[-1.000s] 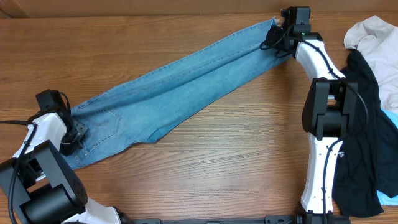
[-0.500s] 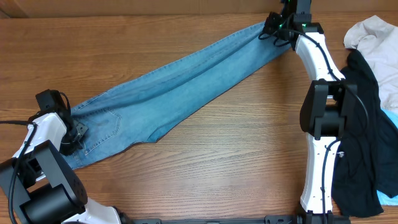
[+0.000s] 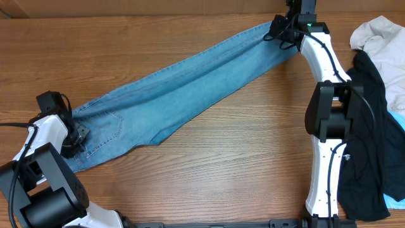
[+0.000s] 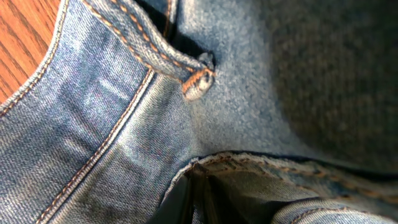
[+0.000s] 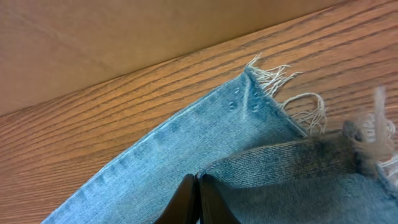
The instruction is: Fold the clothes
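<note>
Jeans (image 3: pixel 183 88) lie slantwise across the table (image 3: pixel 221 177): waist end near-left, ankle end far-right, up by the back edge. The left gripper (image 3: pixel 77 135) sits on the waist end, and the right gripper (image 3: pixel 283 30) is on the hems at the far end. Over on the right, a cloth (image 3: pixel 380 38) lies at the back. A garment (image 3: pixel 370 126) runs from it toward the near edge, seemingly lapping over the cloth, just beside the right arm (image 3: pixel 329 120).
</note>
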